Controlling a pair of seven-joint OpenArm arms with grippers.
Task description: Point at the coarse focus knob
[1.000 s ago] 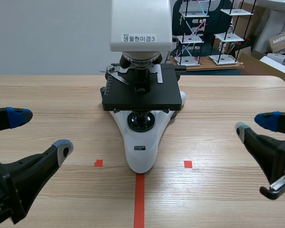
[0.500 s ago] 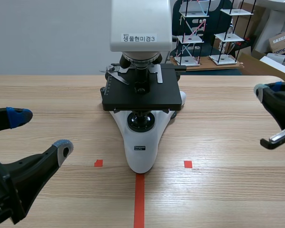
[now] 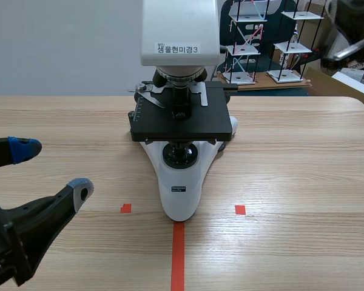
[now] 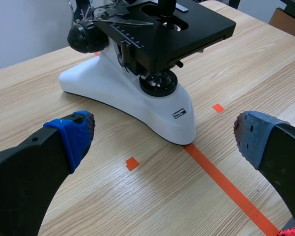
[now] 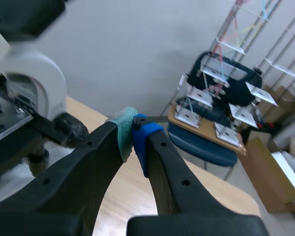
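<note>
Wooden and pale, the counter point(image 3: 303, 157) carries one white microscope point(image 3: 181, 182), which stands just ahead of our left claw point(image 3: 53, 168). That claw sits low with its fingers spread wide and nothing between them. Our right claw point(image 5: 133, 132) is up high beside the microscope's head, well above the counter, with its two pads pressed together on nothing, so it is closed and ready to point.

The coarse focus knob point(image 4: 83, 37) is the big black one, ahead of the left claw, low on the microscope's side and tucked behind the black stage point(image 4: 187, 29). From the right claw we cannot tell whether the small black knob point(image 5: 71, 129) beside it is the coarse focus or a stage control.

We judge that to be the chief risk: coming down from this height, the closed tip could settle on the wrong knob. It could also strike the overhanging stage or head and push the microscope along the counter.
</note>
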